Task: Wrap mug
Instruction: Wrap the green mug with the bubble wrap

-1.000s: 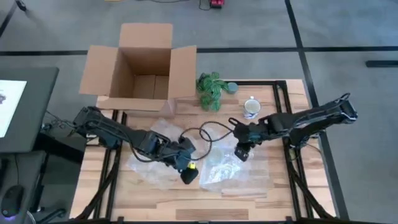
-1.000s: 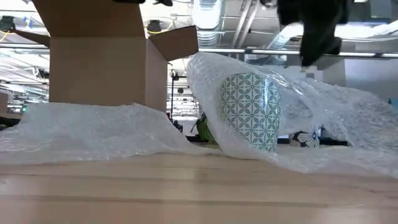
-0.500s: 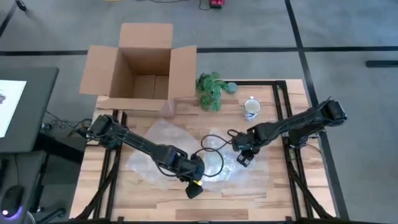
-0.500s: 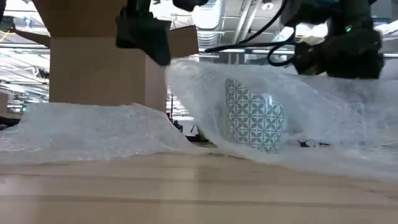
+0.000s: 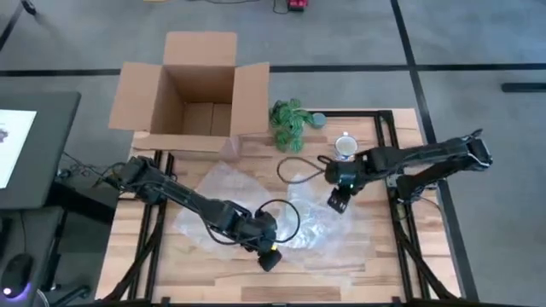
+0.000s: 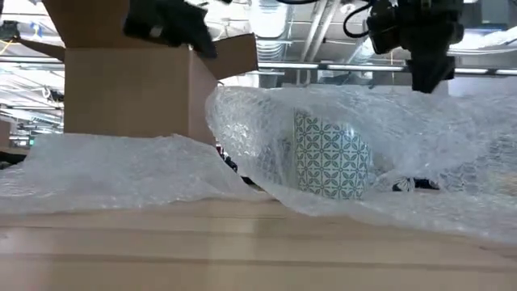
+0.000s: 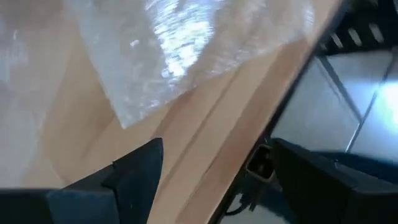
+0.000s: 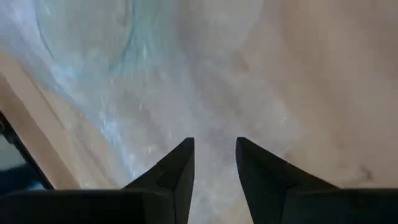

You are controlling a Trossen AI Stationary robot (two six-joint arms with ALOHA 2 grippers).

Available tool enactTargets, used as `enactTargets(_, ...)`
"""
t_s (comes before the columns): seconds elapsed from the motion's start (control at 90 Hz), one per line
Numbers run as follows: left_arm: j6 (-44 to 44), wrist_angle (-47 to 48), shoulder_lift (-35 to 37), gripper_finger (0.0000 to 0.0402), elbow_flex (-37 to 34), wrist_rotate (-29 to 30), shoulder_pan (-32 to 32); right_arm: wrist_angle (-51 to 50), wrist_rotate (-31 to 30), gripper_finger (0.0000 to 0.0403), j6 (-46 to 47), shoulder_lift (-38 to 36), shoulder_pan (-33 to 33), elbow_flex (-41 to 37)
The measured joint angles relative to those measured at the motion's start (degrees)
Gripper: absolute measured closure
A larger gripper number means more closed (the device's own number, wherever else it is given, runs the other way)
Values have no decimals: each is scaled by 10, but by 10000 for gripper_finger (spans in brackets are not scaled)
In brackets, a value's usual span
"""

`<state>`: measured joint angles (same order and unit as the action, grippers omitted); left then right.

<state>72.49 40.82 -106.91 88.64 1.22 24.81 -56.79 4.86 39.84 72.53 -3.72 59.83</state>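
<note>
Fingers spread and empty on both the left gripper (image 5: 269, 258) and right gripper (image 5: 338, 203), each flanking the wrap (image 6: 420, 137) draped over the mug (image 6: 329, 155), seemingly to regrip.

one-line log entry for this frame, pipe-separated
task: wrap mug | teal-patterned mug under clear bubble wrap | left gripper open, near front table edge | right gripper open, empty, above wrap

Bubble wrap (image 5: 256, 205) spread over the middle of the desk (image 5: 341, 273); left tool (image 5: 268, 257) over its near edge, right tool (image 5: 338, 203) over its right part. Open cardboard box (image 5: 192, 89) at the far left corner. Green plant (image 5: 289, 122) and white mug (image 5: 345, 147) along the far edge.
</note>
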Motion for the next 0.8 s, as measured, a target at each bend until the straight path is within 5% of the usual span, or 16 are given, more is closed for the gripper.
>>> enactTargets(0.244, 197, -24, -20, 125, -15, 89, 23, -2, 12, 296, -64, -6, 3, 0)
enactTargets(0.544, 436, -227, -18, 161, -126, 292, 73, -20, 13, 296, -115, -6, -12, 0)
enactTargets(0.644, 491, -220, -18, 172, -133, 362, 85, -20, 13, 296, -124, -6, -11, 0)
enactTargets(0.8, 536, -208, -19, 185, -154, 387, 86, -18, 13, 296, -134, -6, -15, 0)
